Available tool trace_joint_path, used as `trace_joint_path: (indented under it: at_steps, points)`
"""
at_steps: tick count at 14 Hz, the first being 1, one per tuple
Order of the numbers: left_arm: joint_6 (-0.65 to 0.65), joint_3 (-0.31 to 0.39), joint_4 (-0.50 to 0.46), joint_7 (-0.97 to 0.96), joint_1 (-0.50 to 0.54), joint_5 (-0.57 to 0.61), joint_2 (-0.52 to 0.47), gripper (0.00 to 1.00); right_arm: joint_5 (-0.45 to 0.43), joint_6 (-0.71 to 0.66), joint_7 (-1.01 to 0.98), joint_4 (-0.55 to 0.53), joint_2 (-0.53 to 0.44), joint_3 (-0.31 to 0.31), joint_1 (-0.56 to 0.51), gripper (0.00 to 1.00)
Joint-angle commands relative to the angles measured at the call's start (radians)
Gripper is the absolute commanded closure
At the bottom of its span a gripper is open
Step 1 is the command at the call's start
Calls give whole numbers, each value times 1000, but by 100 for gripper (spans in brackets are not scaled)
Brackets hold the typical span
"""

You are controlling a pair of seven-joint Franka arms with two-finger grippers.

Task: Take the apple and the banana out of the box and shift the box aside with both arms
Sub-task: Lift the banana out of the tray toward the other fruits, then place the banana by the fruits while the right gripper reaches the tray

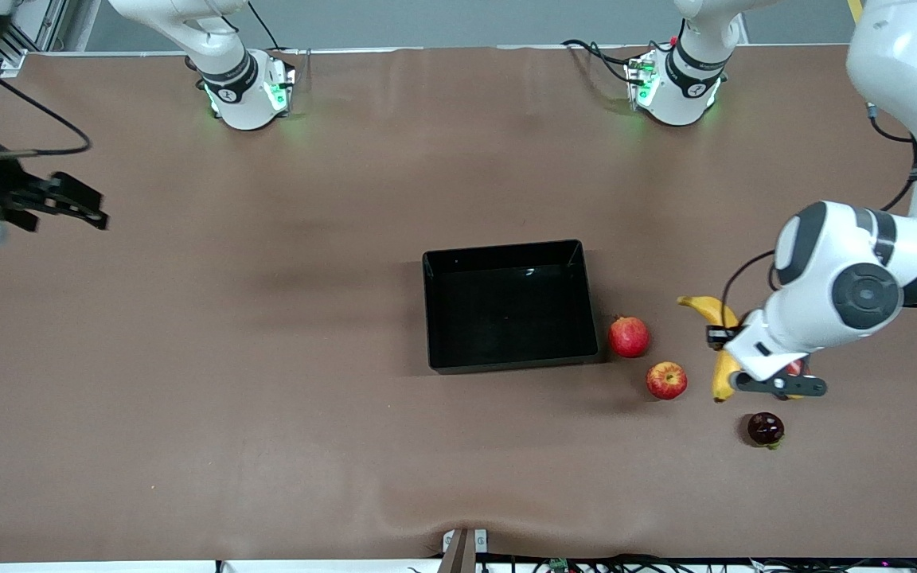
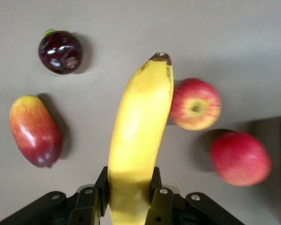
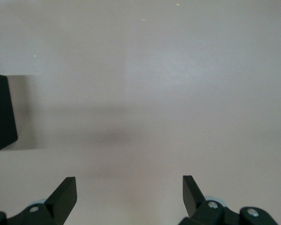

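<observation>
A robotics lab: two bench-mounted arms point(image 1: 228, 72), brown-covered table point(image 1: 267, 398), cables.

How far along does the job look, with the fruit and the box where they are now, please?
Done: nothing yet; the apple lies on the table beside the empty box. In hand: the left gripper is shut on the banana, out of the box. Left: putting the fruit in the box; the right gripper waits open over bare table.

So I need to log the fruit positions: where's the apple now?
The apple sits on the table outside the box, toward the left arm's end, between the pomegranate and the banana.
</observation>
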Motion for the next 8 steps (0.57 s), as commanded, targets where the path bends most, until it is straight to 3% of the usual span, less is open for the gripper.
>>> trace_joint_path:
  at_steps: [1, 8]
  points:
    - [109, -9, -48, 52, 59, -4, 40, 100, -6, 45, 12, 18, 53, -4, 94, 0]
    - [218, 5, -48, 68, 110, 105, 195, 100, 41, 251, 86, 20, 220, -4, 382, 0]
